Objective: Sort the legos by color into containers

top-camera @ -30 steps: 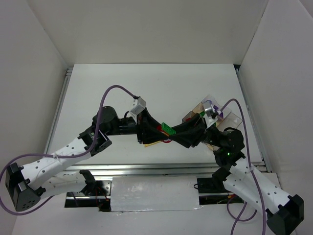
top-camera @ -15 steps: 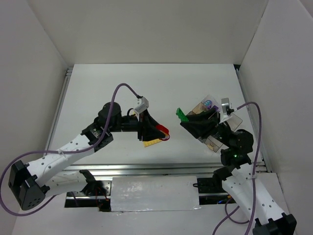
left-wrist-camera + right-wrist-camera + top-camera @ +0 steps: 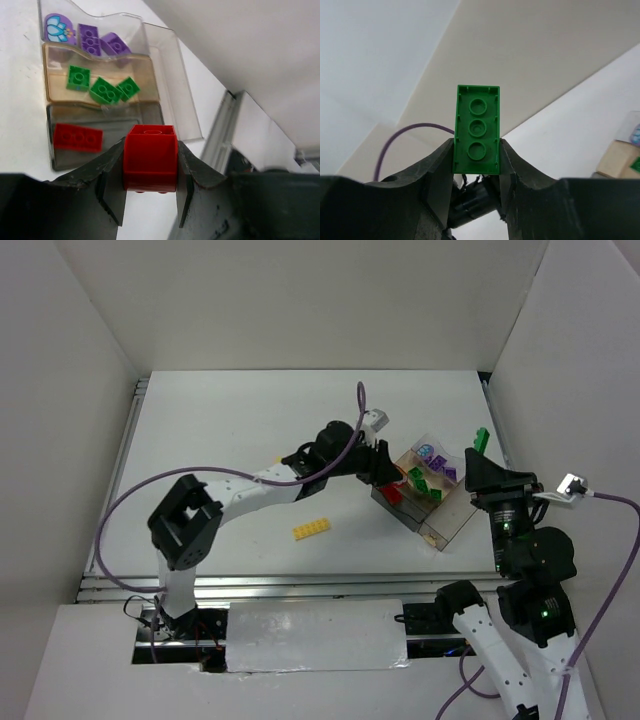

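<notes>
My left gripper is shut on a red brick and holds it just above the near end of the clear organizer box; in the top view it is at the box's left side. The box holds purple pieces, green bricks and one red brick in separate compartments. My right gripper is shut on a long green brick, raised off the table to the right of the box. A flat yellow plate lies on the table.
White walls enclose the table on three sides. A metal rail runs along the table's right edge, close behind the box. The left arm stretches across the table's middle.
My left gripper has moved right with the red brick, from the table's middle to the box. My right gripper has swung right and up with the green brick, away from the box.
</notes>
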Robot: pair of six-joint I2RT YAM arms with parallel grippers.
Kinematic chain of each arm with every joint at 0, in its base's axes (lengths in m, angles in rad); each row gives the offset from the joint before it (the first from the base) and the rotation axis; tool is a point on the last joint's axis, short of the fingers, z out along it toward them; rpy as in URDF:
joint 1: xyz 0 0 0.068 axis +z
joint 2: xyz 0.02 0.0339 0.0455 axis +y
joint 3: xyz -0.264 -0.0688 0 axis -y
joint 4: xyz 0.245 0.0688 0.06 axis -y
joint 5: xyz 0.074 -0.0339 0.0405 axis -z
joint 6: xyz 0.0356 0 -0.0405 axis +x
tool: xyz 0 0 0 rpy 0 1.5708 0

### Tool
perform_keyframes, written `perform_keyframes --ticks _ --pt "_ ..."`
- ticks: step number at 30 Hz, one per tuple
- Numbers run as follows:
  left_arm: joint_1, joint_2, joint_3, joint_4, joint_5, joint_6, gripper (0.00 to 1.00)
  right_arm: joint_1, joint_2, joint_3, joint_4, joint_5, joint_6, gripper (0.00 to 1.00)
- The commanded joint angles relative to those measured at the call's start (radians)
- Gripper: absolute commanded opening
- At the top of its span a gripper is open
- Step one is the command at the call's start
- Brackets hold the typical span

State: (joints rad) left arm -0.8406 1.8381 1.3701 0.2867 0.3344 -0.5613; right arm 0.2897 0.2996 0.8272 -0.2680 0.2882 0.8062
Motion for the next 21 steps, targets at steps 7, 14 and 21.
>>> perform_keyframes --ticks 7,14,21 --pt "-0.061 0.249 0.225 -0.096 -0.27 -0.066 0.12 -0.006 0.038 0.052 -0.224 0.19 -0.05 0.0" --pt "-0.071 0.309 0.274 -0.103 -0.244 -0.075 0.48 -0.004 0.085 0.017 -0.183 0.103 -0.071 0.0" --pt "-0.071 0.291 0.259 -0.1 -0.219 -0.071 0.71 -0.006 0.142 -0.013 -0.169 0.1 -0.084 0.0"
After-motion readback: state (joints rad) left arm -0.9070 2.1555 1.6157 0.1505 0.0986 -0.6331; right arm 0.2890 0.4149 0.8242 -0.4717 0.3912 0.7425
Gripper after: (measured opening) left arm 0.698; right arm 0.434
